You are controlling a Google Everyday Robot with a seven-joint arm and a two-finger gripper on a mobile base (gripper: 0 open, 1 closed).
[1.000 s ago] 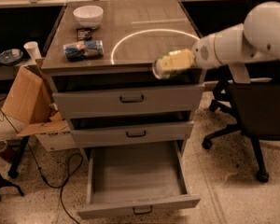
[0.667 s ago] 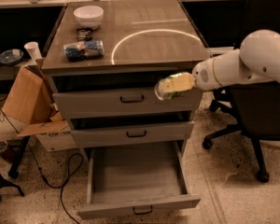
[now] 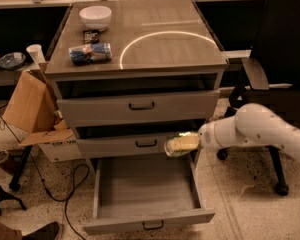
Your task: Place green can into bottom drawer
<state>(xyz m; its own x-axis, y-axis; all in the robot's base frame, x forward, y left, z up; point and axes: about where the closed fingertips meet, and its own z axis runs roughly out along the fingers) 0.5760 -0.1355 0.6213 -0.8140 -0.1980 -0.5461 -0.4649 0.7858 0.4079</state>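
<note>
The green can shows as a blurred pale green cylinder lying sideways in my gripper. My white arm reaches in from the right. The gripper holds the can in the air in front of the middle drawer's right end, just above the right rear corner of the bottom drawer. The bottom drawer is pulled out wide and its grey inside is bare. Its front with a small dark handle faces the camera.
On the cabinet top are a white bowl, a small dark object and a blue and silver can lying on its side. A cardboard box and cables are at the left. A black office chair stands at the right.
The gripper with the can has come down from the level of the top drawer's right end to the middle drawer, just above the open bottom drawer.
</note>
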